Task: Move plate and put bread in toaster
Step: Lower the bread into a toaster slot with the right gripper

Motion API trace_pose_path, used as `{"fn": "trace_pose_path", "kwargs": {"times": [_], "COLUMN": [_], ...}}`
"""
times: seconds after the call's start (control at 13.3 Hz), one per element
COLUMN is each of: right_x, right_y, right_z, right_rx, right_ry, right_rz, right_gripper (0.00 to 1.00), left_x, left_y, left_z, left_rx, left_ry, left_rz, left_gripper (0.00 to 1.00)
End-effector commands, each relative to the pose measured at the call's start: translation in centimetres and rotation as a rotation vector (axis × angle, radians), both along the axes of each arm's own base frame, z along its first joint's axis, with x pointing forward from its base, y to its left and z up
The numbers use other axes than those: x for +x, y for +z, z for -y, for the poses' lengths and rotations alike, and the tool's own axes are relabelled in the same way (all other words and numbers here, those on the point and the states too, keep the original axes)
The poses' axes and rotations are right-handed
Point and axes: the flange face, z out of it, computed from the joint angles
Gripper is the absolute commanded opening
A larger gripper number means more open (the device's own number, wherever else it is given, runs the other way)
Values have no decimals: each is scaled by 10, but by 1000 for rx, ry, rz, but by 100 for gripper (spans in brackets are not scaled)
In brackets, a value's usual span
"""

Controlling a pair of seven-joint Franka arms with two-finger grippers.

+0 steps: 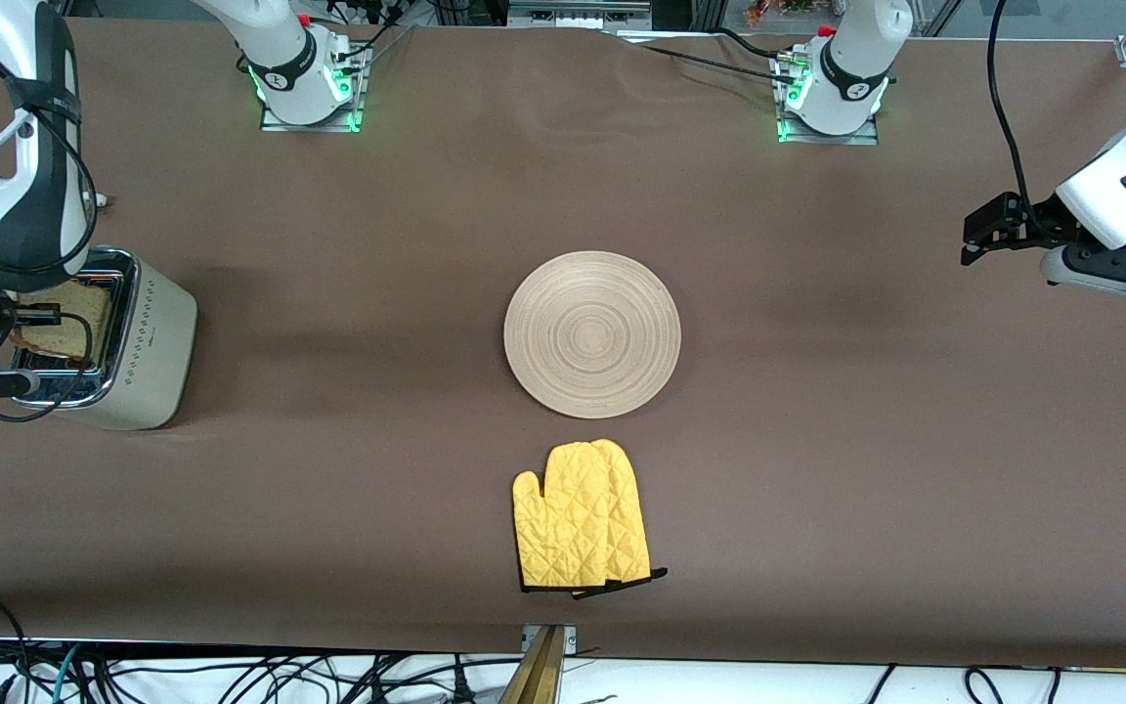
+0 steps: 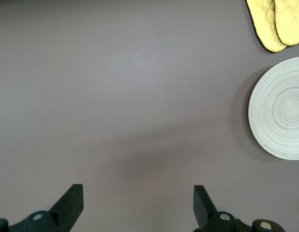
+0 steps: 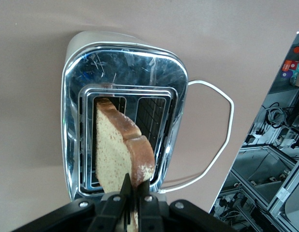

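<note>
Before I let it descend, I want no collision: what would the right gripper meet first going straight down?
The right gripper, shut on the speckled tan bread slice, would probably push it into the cream-white chrome-topped toaster slot.

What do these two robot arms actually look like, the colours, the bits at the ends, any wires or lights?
Both arms are glossy white with rounded shells and black bands at the joints. Their round bases sit on metal plates and glow green, with small red parts above. Black cables run along them. The left tool is matt black with two blunt, wedge-shaped fingers; the right tool is black too, with small silver screws.
</note>
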Motion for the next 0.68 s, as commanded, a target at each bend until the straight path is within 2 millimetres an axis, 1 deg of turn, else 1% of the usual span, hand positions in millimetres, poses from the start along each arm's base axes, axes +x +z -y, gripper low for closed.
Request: {"fn": "trace_pose_path", "kwargs": {"times": [0.0, 0.08, 0.15, 0.23, 0.38, 0.53, 0.6], "right_x": [6, 5, 6, 6, 7, 1, -4], "right_y": [3, 2, 2, 3, 16, 50, 69], "right_z": [0, -1, -3, -7, -24, -38, -56], "right_rx": [35, 44, 60, 82, 141, 246, 307], "right_ry": [-2, 0, -2, -3, 4, 22, 52], "right_rz": [12, 11, 15, 21, 48, 110, 136], "right_gripper": [25, 65, 96, 100, 100, 100, 100], "left_x": [3, 3, 3, 3, 3, 3, 3], "left_y": [7, 7, 7, 6, 6, 7, 6], "left_z": [1, 1, 1, 1, 1, 1, 1], "left_rx": [22, 22, 22, 22, 23, 22, 23], "left_ry": [4, 4, 5, 4, 5, 5, 5], "left_rz": [5, 5, 5, 3, 3, 5, 3], "left_gripper": [100, 100, 100, 100, 100, 100, 100]}}
